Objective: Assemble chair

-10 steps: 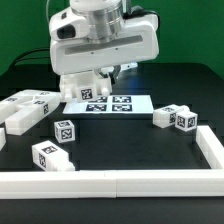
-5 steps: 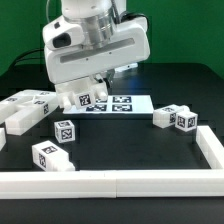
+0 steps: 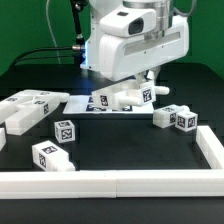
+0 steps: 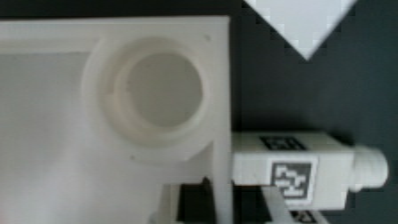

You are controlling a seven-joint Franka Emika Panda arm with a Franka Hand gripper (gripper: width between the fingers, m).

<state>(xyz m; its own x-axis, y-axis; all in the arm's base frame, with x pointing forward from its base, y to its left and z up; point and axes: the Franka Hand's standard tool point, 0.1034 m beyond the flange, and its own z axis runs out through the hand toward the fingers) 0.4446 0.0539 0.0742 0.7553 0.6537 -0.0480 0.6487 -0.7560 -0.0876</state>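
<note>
My gripper (image 3: 134, 88) hangs low over the middle of the table, shut on a white chair panel (image 3: 126, 98). A small tagged block (image 3: 147, 96) sits at the panel's end toward the exterior view's right. In the wrist view the panel (image 4: 71, 110) fills most of the picture and has a large round hole (image 4: 160, 85). A loose tagged block (image 4: 294, 168) on the table shows past its edge. My fingers (image 4: 192, 200) pinch the panel's thin edge. Loose chair parts lie on the exterior view's left (image 3: 30, 105).
Two tagged blocks (image 3: 63, 130) (image 3: 50, 157) lie at the front left, and two more (image 3: 165, 116) (image 3: 187, 120) at the right. The marker board (image 3: 82, 103) is mostly hidden behind the arm. A white border rail (image 3: 110, 183) runs along the front and right edges.
The arm has swung from the exterior view's left to its right, carrying the panel with the tagged block, and now covers most of the marker board. The loose parts have not moved.
</note>
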